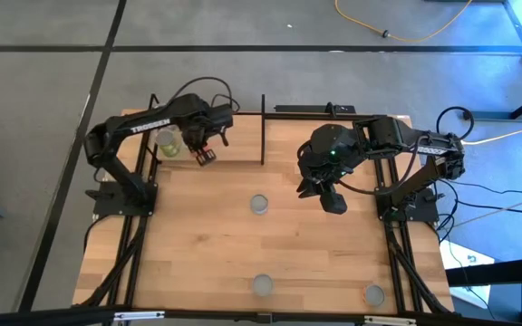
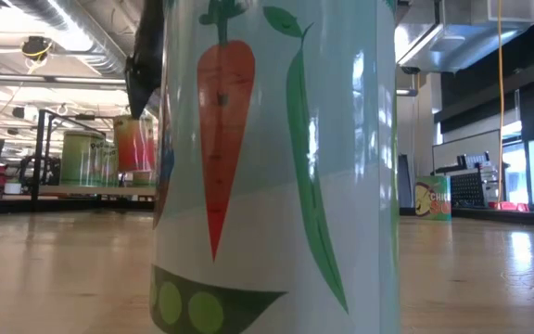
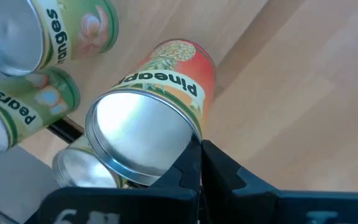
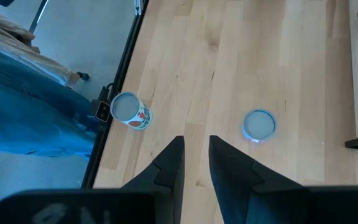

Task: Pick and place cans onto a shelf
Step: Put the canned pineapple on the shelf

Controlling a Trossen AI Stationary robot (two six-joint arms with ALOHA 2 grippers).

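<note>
Hovering my right gripper (image 4: 196, 163), jaws parted and empty, I am eyeing the can (image 4: 259, 124) (rigid, slick): take its sides.

The big light-wood table top (image 1: 207, 244) is lying mostly bare. One small silver-topped can (image 1: 259, 204) is standing alone in the middle, and two more cans (image 1: 262, 286) are sitting near the front edge, well apart, so wide paths are running between them. At the back left, the small wooden shelf with thin black rods (image 1: 263, 127) is crowded with green-labelled cans (image 3: 55, 31), and a red-orange pineapple can (image 3: 160, 99) is held by its rim in the left gripper (image 1: 205, 156).
</note>
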